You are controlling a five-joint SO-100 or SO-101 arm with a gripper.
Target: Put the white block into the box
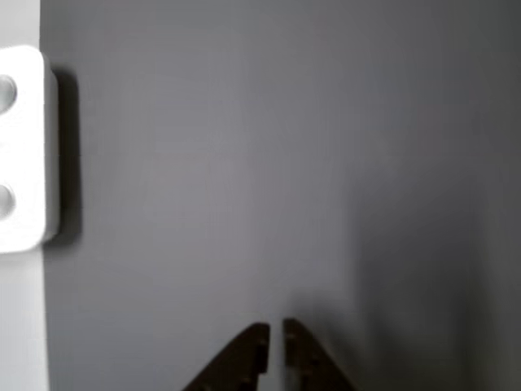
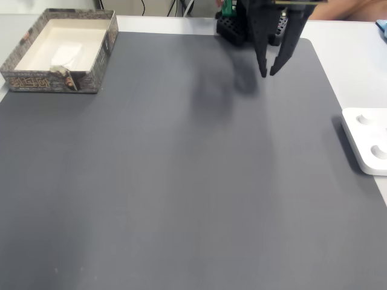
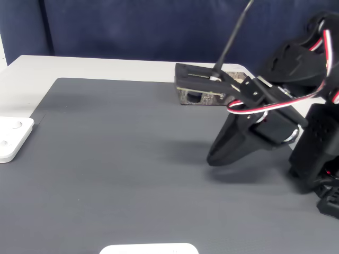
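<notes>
The box [image 2: 97, 57], patterned outside and cream inside, stands at the mat's far left corner in a fixed view; its low side shows behind the arm [image 3: 204, 89]. A small white block [image 2: 65, 54] lies on the box floor. My dark gripper [image 2: 268, 74] hangs point-down over the mat's far edge, well to the right of the box. Its fingers are together apart from a thin slit, and nothing is between them. The same gripper [image 1: 275, 328] enters the other view from below over bare mat. From the side, the gripper [image 3: 212, 159] hovers just above the mat.
A white rounded slab [image 2: 369, 142] with round dimples lies off the mat's right edge, and shows too as a slab [image 1: 24, 147] and slab [image 3: 13, 137]. Another white rounded object [image 3: 148, 248] sits at the near edge. The grey mat [image 2: 181, 181] is wide and flat.
</notes>
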